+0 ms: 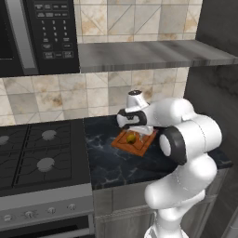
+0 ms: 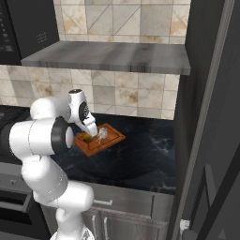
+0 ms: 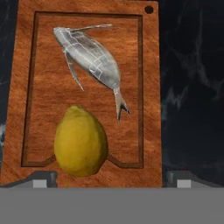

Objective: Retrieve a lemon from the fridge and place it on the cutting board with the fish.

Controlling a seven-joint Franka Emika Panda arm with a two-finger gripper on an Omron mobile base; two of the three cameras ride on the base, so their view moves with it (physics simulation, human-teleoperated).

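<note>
Hand (image 3: 111, 178) open over lemon (image 3: 81, 142) on cutting board (image 3: 151, 96) w/ fish (image 3: 89, 57); stove (image 1: 42, 153) left

You face a black marbled counter (image 1: 111, 167). Behind it, a wall of beige stone tiles (image 1: 56, 100). Above it, a grey wooden shelf (image 1: 148, 53). Left of it, a gas stove (image 1: 39, 155) under a black microwave (image 1: 39, 35). Below it, grey cabinets (image 2: 126, 215).
</note>
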